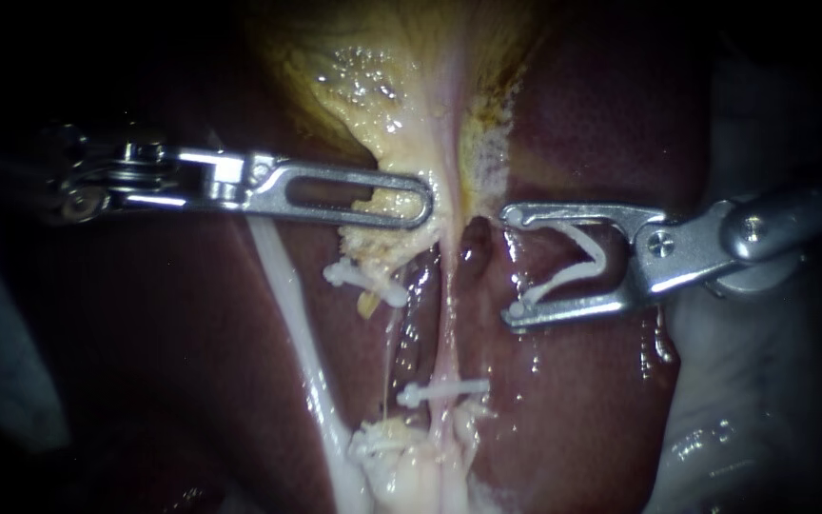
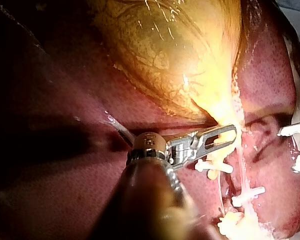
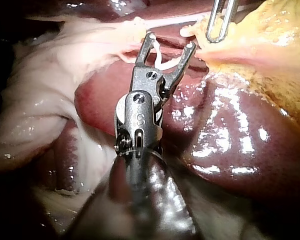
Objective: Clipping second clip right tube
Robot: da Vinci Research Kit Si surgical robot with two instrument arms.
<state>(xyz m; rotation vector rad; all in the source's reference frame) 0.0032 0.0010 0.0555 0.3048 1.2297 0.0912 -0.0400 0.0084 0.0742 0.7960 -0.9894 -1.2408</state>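
Closest to the lens is my right instrument (image 1: 516, 264), coming in from 3 o'clock. Its claw stands wide, both halves seating an open white clip (image 1: 577, 262) whose mouth faces 9 o'clock. My left instrument (image 1: 422, 202) enters from 9 o'clock, its claw closed on yellow tissue at the neck of the gallbladder (image 1: 382, 86), which looks to hold things taut. Beneath them the right tube (image 1: 446, 324) runs as a thin pink strand from 12 to 6 o'clock, just beside the clip's tips but not between them. A placed clip (image 1: 441, 390) already crosses it toward 6 o'clock. Farthest back lies the dark liver (image 1: 582, 124).

To do this well, I judge the claw should advance toward 9 o'clock, square to the tube, until both clip tips pass beyond the tube's far edge, leaving a clear gap from the placed clip. It should take only the tube, not the neighbouring strand or the liver surface, then close evenly so the clip latches.
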